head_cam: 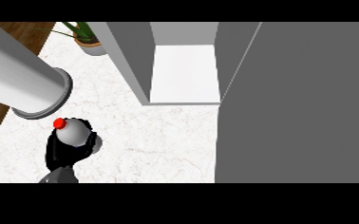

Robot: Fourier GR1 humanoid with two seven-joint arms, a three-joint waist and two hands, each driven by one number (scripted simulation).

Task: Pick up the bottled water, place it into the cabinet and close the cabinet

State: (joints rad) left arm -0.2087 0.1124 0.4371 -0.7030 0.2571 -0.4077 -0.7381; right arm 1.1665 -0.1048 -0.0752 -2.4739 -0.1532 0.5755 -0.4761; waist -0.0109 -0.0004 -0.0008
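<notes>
The bottled water (71, 133) has a grey body and a red cap (60, 122) and stands at the lower left of the white counter. My left hand (61, 153) is curled round its lower part, and the grey forearm rises from the lower edge. The cabinet (184, 71) stands open at the top middle, with a white floor and grey walls. Its grey door (288, 104) is swung out and fills the right side. The bottle is well to the left of the cabinet's opening. My right hand does not show.
A thick pale grey cylinder (28, 80) with a flanged end slants in from the left edge, just above the bottle. A potted plant (88, 40) stands at the top left beside the cabinet's wall. Bare white counter (161, 142) lies between the bottle and the door.
</notes>
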